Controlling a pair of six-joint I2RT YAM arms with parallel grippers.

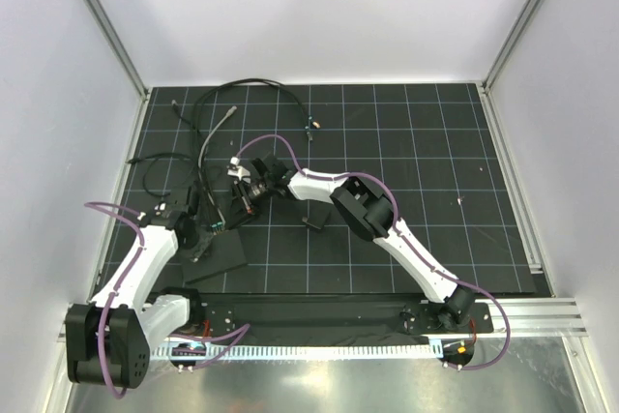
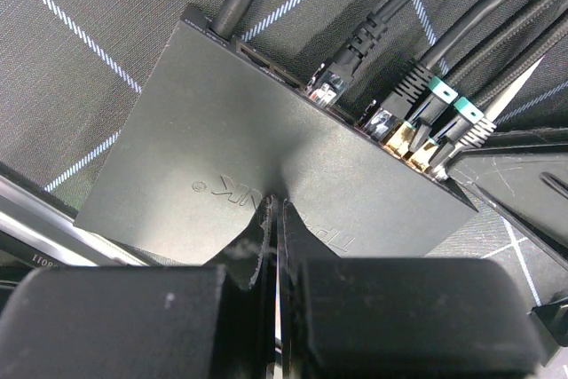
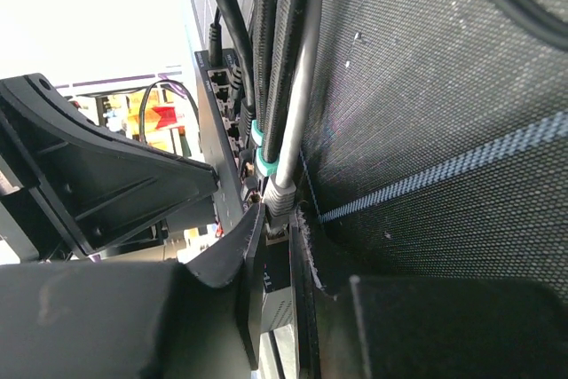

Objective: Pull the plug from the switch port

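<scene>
**Plug flanked by the right jaws, switch pinned by the left**

The network switch (image 2: 248, 130), a flat matte-black box, is seen lying on the gridded black counter (image 1: 406, 162) towards its left near part. Its embossed top face is touched by the tips of the left gripper (image 2: 275, 219), whose jaws are pressed together with nothing between them.

Along the switch's narrow far edge a row of sockets is shown. A round power plug (image 2: 232, 6) is seated at one end, and further along two plugs with green collars (image 2: 435, 90) are inserted side by side. The switch port (image 2: 441, 169) is found at the other end of that row, beside the green-collared pair, and it is occupied by the plug (image 3: 280, 206) on the silver-grey cable (image 3: 297, 86).

The right gripper (image 3: 277, 232) is reached across from the right side of the counter and is set at that end socket. Its jaws are narrowed with one finger on each side of the plug; whether the plug is actually pinched cannot be told from the views. The plug is seen seated in the port.

Several cables (image 1: 242, 94) are trailed from the switch towards the far left of the counter.
</scene>
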